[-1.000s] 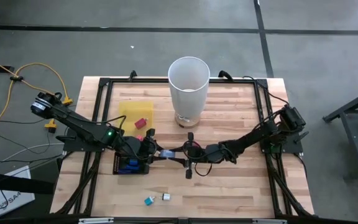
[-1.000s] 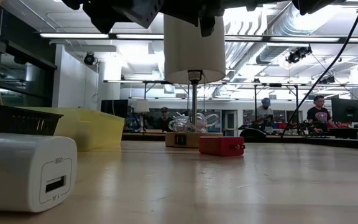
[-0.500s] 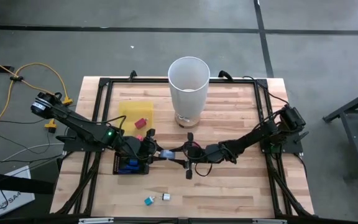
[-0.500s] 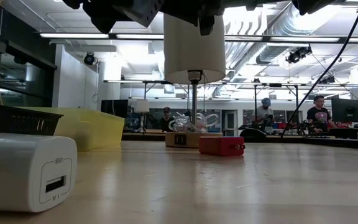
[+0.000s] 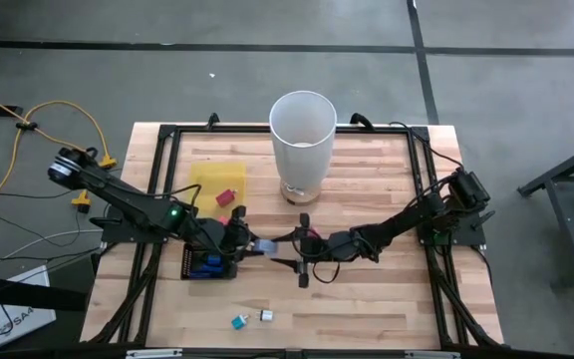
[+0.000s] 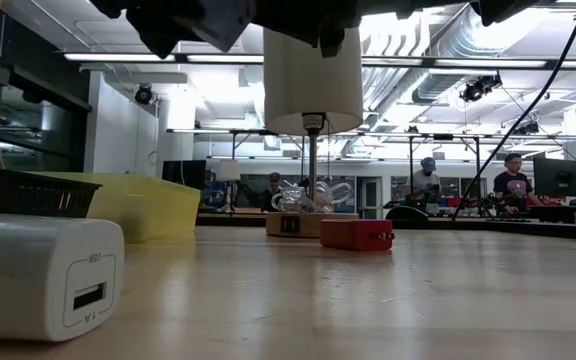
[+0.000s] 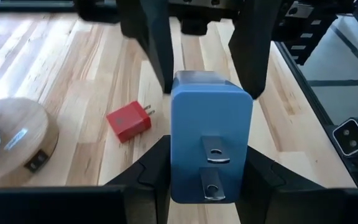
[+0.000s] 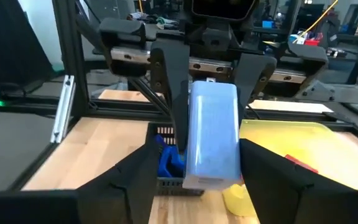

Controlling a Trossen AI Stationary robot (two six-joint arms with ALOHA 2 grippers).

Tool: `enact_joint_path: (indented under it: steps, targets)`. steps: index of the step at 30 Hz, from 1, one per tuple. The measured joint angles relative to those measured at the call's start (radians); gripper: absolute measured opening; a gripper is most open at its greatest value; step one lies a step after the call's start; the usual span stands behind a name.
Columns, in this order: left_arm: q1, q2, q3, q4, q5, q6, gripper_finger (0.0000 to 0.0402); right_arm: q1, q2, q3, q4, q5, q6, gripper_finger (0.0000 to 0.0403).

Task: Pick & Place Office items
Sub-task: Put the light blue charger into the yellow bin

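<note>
1. The left tool (image 5: 245, 242) and the right tool (image 5: 285, 249) meet near the middle of the worktop (image 5: 367, 299), both raised above its surface
2. A light blue charger block (image 7: 210, 143) sits between the two tools, off the worktop
3. Left tool: its fingers (image 7: 145, 171) press against both sides of the block, pinching it
4. Right tool: its fingers (image 8: 132, 180) stand spread on either side of the block; in the right wrist view a gap shows between them and the block
5. A black mesh tray (image 5: 207, 266) lies just beside the left tool and holds blue pieces (image 5: 207, 265)
6. A yellow tray (image 5: 217, 179) carries a red piece (image 5: 228, 196)
7. A red plug block (image 7: 129, 121) lies on the worktop near the wooden base (image 7: 14, 134) of the white lamp (image 5: 303, 140)
8. A teal piece (image 5: 238, 321) and a white piece (image 5: 265, 315) lie together near the front edge
</note>
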Motion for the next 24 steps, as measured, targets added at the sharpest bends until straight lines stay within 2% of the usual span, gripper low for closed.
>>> enact_joint_path:
  steps: [7,14,21,24]
  targets:
    - [-0.006,-0.085,0.0,-0.118,-0.002,-0.049,0.0115,0.0,0.0,0.0,-0.067,0.055,-0.009,0.0211]
    - [-0.028,-0.18,0.0,-0.237,0.0,-0.106,0.0115,0.001,0.0,0.0,-0.223,0.055,0.137,0.021]
    - [-0.028,-0.218,0.0,-0.423,-0.002,-0.247,0.0115,0.001,0.0,0.0,-0.335,0.039,0.26,0.021]
    - [-0.021,-0.218,0.0,-0.501,-0.037,-0.353,0.0115,0.001,0.0,0.0,-0.336,0.039,0.275,0.021]
